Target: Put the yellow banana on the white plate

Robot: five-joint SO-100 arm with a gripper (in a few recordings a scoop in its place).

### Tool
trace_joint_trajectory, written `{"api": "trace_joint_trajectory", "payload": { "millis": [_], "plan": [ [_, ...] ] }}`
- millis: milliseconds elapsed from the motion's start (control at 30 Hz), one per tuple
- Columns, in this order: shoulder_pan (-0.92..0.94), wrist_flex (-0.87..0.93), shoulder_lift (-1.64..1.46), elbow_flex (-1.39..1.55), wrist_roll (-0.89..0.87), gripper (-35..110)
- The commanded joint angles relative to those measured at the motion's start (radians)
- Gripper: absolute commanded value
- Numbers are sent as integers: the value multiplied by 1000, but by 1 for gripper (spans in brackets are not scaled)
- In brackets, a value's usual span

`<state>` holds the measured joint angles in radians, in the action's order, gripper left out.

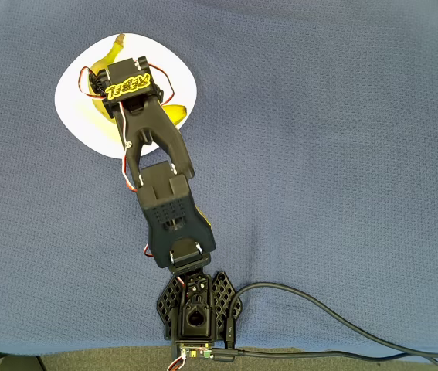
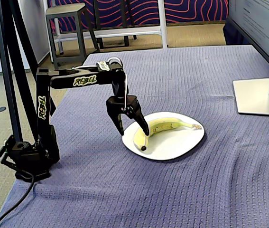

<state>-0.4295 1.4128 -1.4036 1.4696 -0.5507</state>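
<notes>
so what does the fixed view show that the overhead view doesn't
Fixed view: the whole banana lying inside the plate, the gripper with its open fingers down at the banana's near end, plus a monitor stand and a stool behind the table.
Overhead view: the arm's base and its cable; here the arm covers most of the banana.
Both: the arm, banana and plate on the blue cloth.
</notes>
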Motion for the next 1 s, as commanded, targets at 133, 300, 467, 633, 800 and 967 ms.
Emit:
{"api": "trace_joint_trajectory", "payload": {
  "millis": [133,300,467,633,800,967],
  "plan": [
    [38,40,-210,-11,54,30],
    [97,-5,-370,84,140,27],
    [167,-69,-561,247,255,17],
    [270,-123,-684,434,380,10],
    [377,-210,-815,653,548,0],
    [449,-293,-931,841,635,0]
  ]
}}
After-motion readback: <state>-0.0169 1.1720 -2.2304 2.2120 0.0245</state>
